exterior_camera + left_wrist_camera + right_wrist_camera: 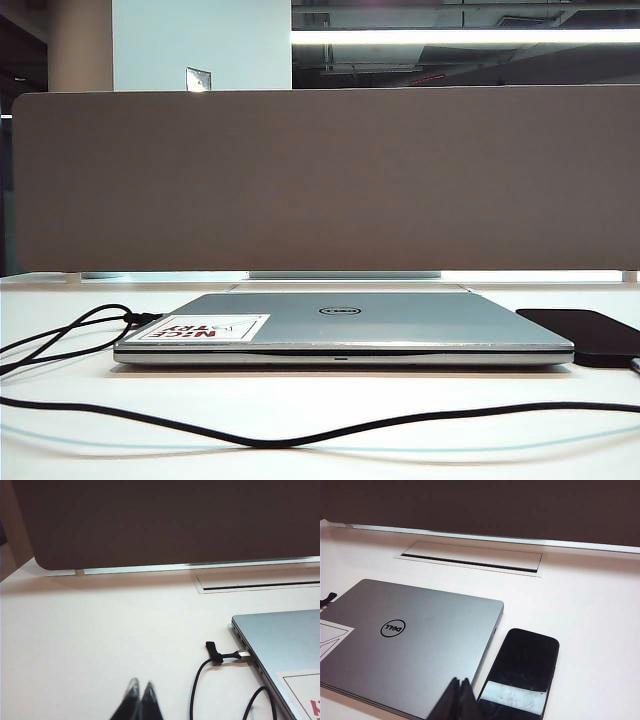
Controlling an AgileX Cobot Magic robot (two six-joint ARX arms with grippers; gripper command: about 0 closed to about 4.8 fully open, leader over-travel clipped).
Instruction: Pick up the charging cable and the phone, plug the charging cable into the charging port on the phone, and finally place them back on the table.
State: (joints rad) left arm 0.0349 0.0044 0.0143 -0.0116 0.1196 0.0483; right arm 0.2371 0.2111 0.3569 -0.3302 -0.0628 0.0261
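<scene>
The left gripper (139, 692) shows only as two dark fingertips pressed together, pointing out ahead of its wrist and gripping nothing. The right gripper (458, 689) is likewise closed, its dark tips meeting in a narrow wedge, empty. Neither arm appears in the exterior view.

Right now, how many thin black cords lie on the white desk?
2: one thin black cord plugged into the silver laptop's left side; the long black charging cable across the front. Their ends are cropped.
</scene>
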